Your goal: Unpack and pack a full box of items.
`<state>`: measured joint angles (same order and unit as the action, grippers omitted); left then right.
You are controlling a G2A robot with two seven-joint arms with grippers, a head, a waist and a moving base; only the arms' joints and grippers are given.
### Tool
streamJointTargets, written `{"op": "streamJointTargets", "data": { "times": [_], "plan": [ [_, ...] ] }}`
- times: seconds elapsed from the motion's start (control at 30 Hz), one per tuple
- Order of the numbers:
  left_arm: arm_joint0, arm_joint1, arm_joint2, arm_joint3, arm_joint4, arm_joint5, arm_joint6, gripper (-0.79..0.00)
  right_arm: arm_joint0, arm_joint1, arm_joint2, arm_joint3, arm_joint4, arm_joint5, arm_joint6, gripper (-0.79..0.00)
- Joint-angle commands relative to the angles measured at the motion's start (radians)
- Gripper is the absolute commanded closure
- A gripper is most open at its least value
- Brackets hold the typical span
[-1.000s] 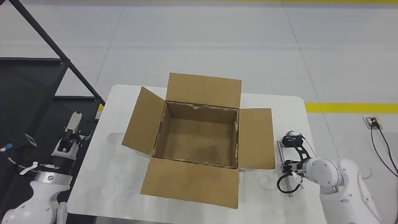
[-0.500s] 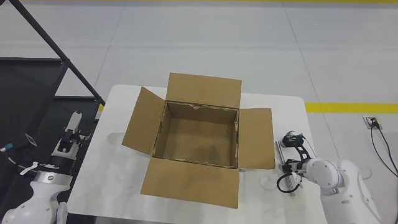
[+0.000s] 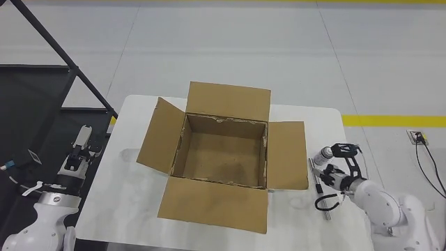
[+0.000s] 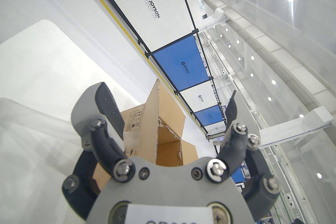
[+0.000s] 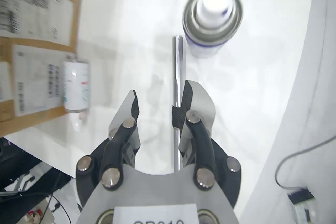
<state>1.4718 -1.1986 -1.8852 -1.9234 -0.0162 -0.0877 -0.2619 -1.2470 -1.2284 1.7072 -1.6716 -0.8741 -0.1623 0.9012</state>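
Cardboard box stands empty mid-frame; lower right, the right gripper, jaws half-open, hovers over an unpacked rod, probably to repack it; left gripper gapes wide.

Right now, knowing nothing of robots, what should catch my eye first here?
A big cardboard box stands open in the middle of the white table, its flaps spread and its floor bare. On the table's right side, the right pincer hangs open over a thin metal rod, with an upright spray can close by.
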Motion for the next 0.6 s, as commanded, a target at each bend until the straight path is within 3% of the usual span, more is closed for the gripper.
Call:
{"op": "streamJointTargets", "data": {
  "times": [0.0, 0.07, 0.43, 0.57],
  "plan": [
    [0.0, 0.0, 0.0, 0.0, 0.0, 0.0, 0.0, -0.785, -0.051, 0.0, 0.043, -0.034, 0.099, -0.051, -0.094, -0.785],
    [0.0, 0.0, 0.0, 0.0, 0.0, 0.0, 0.0, -0.785, -0.091, 0.001, 0.073, -0.063, 0.174, -0.103, -0.151, -0.785],
    [0.001, 0.0, 0.001, -0.001, 0.001, 0.0, 0.002, -0.785, -0.093, 0.001, 0.061, -0.08, 0.184, -0.107, -0.158, -0.785],
    [0.01, 0.0, 0.001, -0.009, 0.002, -0.006, 0.004, -0.785, -0.077, 0.006, 0.064, -0.08, 0.32, -0.164, -0.125, -0.785]
  ]
}}
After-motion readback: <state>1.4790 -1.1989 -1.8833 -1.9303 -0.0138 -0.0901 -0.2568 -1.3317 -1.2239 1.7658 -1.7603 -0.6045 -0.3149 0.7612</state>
